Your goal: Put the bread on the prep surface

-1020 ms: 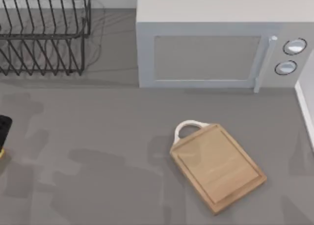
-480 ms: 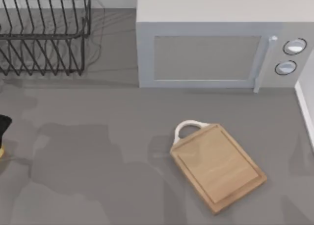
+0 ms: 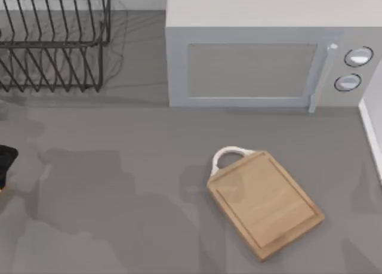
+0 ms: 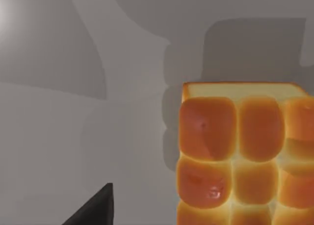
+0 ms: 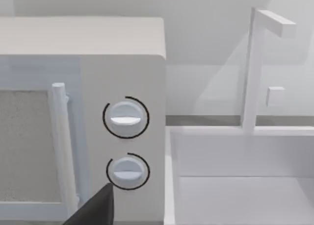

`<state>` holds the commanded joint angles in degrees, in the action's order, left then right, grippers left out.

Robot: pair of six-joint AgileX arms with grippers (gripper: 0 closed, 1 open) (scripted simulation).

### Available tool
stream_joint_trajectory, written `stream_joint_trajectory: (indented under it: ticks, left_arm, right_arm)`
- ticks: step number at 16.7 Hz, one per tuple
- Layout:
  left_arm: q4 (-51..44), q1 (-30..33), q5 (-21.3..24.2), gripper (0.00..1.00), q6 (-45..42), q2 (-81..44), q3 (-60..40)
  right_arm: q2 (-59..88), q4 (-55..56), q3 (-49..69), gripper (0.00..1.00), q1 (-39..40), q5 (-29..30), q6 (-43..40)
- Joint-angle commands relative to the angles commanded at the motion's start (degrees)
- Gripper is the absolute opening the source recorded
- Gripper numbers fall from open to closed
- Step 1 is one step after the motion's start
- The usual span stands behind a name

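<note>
The left gripper (image 3: 5, 163) is sitting at the far left edge of the table in the top view, showing there as a dark shape partly cut off by the frame. Whether it is released or clenched cannot be told from these views. In the left wrist view, the bread (image 4: 243, 154) is lying on the grey countertop (image 4: 73, 137) close under the camera, its orange-golden segmented crust facing up, with one dark fingertip (image 4: 95, 208) standing beside it and apart from it. The prep surface (image 3: 265, 202) is lying right of centre on the table, rotated at an angle, its white loop handle (image 3: 230, 154) pointing toward the microwave (image 3: 262, 53) at the back, and its top is bare. A black wire dish rack (image 3: 54, 41) is standing at the back left. The right wrist view is facing the microwave dials (image 5: 125, 118) and a white sink (image 5: 235, 186) beside them, with a dark fingertip (image 5: 95, 208) at the picture's edge.
</note>
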<state>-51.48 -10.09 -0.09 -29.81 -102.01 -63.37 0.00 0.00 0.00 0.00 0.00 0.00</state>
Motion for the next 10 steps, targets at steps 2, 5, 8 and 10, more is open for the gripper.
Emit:
stream_joint_trajectory:
  ticks: [2, 5, 8, 10]
  left_arm:
    - [4.5, -0.1, 0.0, 1.0, -0.1, -2.0, 2.1]
    - [10.5, -0.2, 0.0, 1.0, -0.3, -4.9, 5.2]
    - [11.8, -0.2, 0.0, 1.0, -0.3, -5.7, 6.0]
    - [11.8, -0.2, 0.0, 1.0, -0.3, -5.7, 6.0]
  right_arm:
    - [0.0, 0.0, 0.0, 1.0, 0.0, 0.0, 0.0]
    - [0.0, 0.0, 0.0, 1.0, 0.0, 0.0, 0.0]
    - [0.0, 0.0, 0.0, 1.0, 0.0, 0.0, 0.0]
    - [0.0, 0.0, 0.0, 1.0, 0.0, 0.0, 0.0]
